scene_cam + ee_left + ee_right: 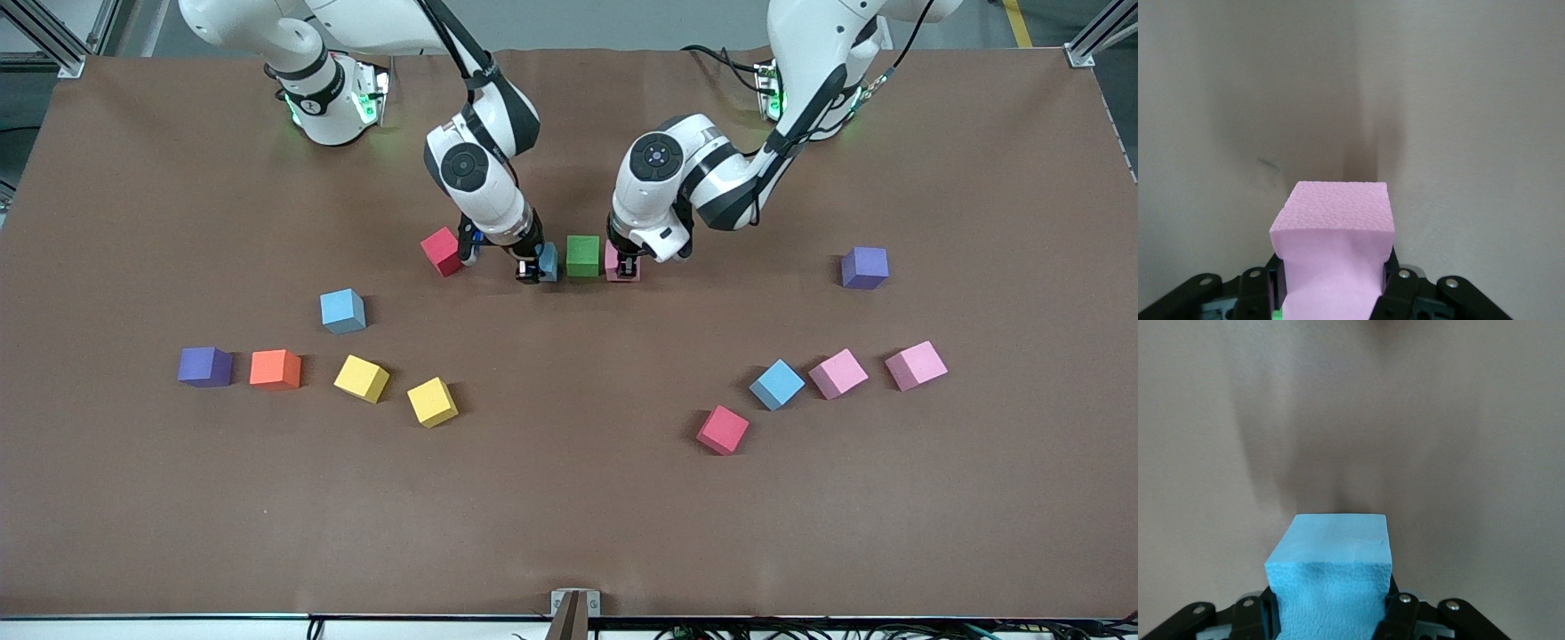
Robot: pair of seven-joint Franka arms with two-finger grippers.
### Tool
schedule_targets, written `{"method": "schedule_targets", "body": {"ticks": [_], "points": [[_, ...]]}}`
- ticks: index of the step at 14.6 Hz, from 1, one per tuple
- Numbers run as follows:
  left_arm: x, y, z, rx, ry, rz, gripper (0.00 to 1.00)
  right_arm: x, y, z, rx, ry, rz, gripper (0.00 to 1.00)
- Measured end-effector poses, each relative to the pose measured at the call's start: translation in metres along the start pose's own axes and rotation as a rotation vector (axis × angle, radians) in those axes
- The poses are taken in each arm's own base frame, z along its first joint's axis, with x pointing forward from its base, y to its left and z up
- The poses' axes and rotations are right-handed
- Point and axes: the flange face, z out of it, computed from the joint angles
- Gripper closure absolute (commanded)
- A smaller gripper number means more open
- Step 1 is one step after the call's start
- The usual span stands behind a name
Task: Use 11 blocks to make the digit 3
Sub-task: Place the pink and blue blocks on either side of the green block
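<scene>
A green block (583,255) stands on the brown table (569,516) between the two arms. On its side toward the left arm, my left gripper (628,266) (1331,290) is shut on a pink block (613,260) (1333,210), squeezing its sides. Toward the right arm, my right gripper (530,268) (1331,613) is shut on a light blue block (548,262) (1331,543). Both held blocks sit low, in line with the green one. A red block (442,251) lies just past the right gripper.
Nearer the camera, toward the right arm's end: light blue (342,311), purple (205,366), orange (276,369) and two yellow blocks (362,378) (433,402). Toward the left arm's end: red (723,429), light blue (777,384), two pink (838,373) (916,365), purple (865,268).
</scene>
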Motion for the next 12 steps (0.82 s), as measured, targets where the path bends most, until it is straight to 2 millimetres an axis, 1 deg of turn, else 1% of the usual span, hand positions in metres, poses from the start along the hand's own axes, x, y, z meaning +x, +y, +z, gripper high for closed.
{"method": "schedule_targets", "body": {"ticks": [2, 4, 12], "points": [[-0.004, -0.005, 0.006, 0.010, 0.004, -0.037, 0.88, -0.002, 0.000, 0.000, 0.001, 0.002, -0.003, 0.99], [-0.007, -0.009, 0.008, 0.013, 0.005, -0.059, 0.88, -0.003, 0.001, 0.000, 0.003, 0.004, -0.007, 0.99], [-0.006, -0.008, 0.016, 0.010, -0.004, -0.074, 0.87, -0.007, 0.004, 0.001, 0.007, 0.009, -0.012, 0.99]]}}
